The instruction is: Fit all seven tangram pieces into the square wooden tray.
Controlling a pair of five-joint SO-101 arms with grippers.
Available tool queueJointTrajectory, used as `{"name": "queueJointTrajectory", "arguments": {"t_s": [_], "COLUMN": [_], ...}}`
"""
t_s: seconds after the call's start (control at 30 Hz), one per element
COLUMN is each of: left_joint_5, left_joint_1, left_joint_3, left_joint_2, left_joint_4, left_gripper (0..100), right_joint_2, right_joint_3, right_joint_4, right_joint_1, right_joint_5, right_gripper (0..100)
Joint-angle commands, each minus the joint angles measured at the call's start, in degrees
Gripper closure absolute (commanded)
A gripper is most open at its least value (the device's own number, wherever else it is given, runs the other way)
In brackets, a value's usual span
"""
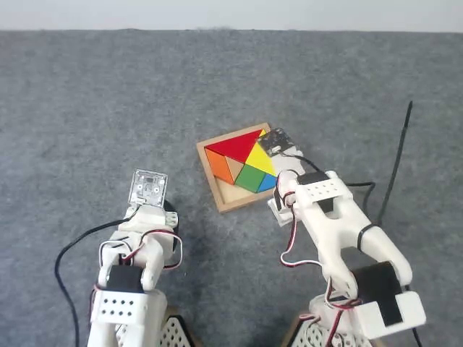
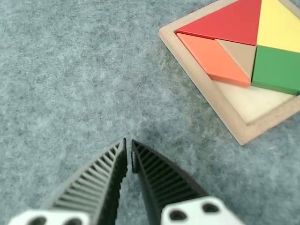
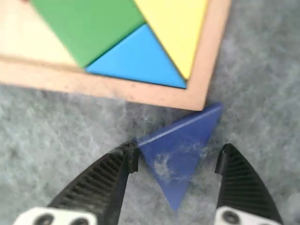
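**Dark blue triangle lay outside the tray**

The square wooden tray (image 1: 246, 203) sat on the grey desk (image 1: 108, 94). It held a red triangle (image 1: 235, 147), a yellow triangle (image 1: 262, 157), an orange parallelogram (image 1: 218, 168), a small tan triangle (image 1: 235, 170), a green square (image 1: 251, 177) and a light blue triangle (image 1: 266, 183). A patch of tray floor (image 2: 253, 101) showed bare beside the green square. The dark blue triangle (image 3: 180, 150) lay on the desk just outside the tray's corner. The right end effector (image 3: 179, 152) stood with its fingers apart, one either side of that triangle. The left end effector (image 2: 129, 145) was closed together over the desk, well apart from the tray.
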Motion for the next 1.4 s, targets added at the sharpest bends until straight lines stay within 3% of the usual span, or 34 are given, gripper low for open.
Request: {"name": "queueJointTrajectory", "arguments": {"t_s": [0.0,0.47,0.97,1.37], "left_joint_5": [0.35,0.35,0.35,0.35], "left_joint_1": [-0.26,-0.26,-0.26,-0.26], "left_joint_3": [-0.48,-0.48,-0.48,-0.48], "left_joint_2": [-0.7,-0.7,-0.7,-0.7], "left_joint_4": [0.09,0.09,0.09,0.09], "left_gripper": [98,98,98,98], "right_joint_2": [0.04,0.31,4.18,4.26], "right_joint_3": [-2.99,-5.8,-4.48,-4.48], "right_joint_4": [-1.45,-2.33,-6.02,0.4], "right_joint_1": [-0.13,-0.48,-0.48,2.42], "right_joint_5": [-8.44,-30.33,-30.59,-30.42], "right_gripper": [72.4,72.4,72.4,72.4]}}
